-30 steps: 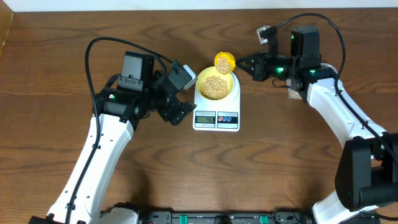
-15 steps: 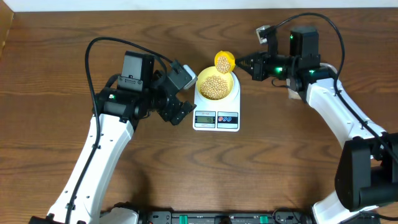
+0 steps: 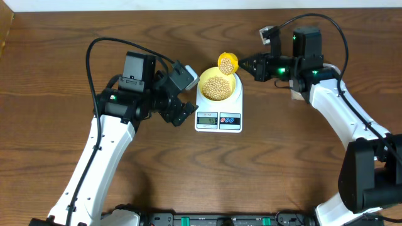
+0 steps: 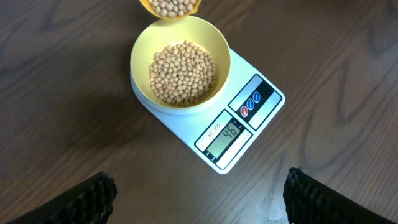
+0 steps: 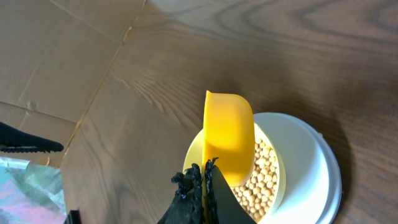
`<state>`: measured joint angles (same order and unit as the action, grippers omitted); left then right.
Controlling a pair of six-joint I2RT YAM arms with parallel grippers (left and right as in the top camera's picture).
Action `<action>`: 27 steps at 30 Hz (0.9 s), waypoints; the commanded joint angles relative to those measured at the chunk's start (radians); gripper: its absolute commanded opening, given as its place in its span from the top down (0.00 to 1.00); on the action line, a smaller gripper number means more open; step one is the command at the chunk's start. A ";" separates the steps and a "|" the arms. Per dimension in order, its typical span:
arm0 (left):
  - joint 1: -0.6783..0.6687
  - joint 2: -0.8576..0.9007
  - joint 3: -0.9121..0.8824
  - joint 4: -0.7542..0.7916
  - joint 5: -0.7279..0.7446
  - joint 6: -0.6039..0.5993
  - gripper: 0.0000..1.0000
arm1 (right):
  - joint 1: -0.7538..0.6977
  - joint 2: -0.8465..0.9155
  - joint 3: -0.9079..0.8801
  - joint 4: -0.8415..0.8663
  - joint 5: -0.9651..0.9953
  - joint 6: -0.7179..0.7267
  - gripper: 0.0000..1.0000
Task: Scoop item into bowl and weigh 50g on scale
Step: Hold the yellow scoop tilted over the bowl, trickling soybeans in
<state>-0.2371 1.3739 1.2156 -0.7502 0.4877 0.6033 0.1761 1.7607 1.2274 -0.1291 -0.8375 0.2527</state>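
Hardly anything had changed since a second earlier: both arms stood where they had been, and the scoop (image 3: 227, 63) sat in the same spot in the overhead view.

Nearest, at the lower corners of the left wrist view, the left fingers (image 4: 93, 198) were spread wide and held nothing, hanging above the bare table (image 3: 282, 176) in front of the scale (image 4: 186, 127). Its display (image 4: 227, 132), turned toward the lower right of that view, read 46. Beyond the display the bowl (image 4: 217, 53) sat on the scale's platform with a heap of beans (image 4: 183, 73) in its middle.

Farthest, at the top edge of that view, the scoop hung tilted over the bowl's far rim with beans still inside. The right fingers (image 5: 202, 193) were closed tight on the scoop's handle, at the bottom of the right wrist view.
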 commanded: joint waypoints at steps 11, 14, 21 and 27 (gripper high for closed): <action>0.005 -0.007 -0.017 0.003 -0.006 0.010 0.12 | 0.022 -0.003 0.002 -0.008 -0.001 -0.003 0.99; 0.005 -0.007 -0.017 0.003 -0.006 0.010 0.12 | 0.019 -0.003 0.002 0.018 0.005 0.005 0.99; 0.005 -0.007 -0.017 0.003 -0.006 0.010 0.12 | 0.019 -0.003 0.002 0.013 0.015 0.001 0.99; 0.005 -0.007 -0.017 0.003 -0.006 0.010 0.12 | 0.022 -0.003 0.002 0.000 0.009 -0.006 0.99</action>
<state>-0.2371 1.3739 1.2156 -0.7506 0.4877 0.6033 0.1894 1.7611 1.2274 -0.1432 -0.8249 0.2619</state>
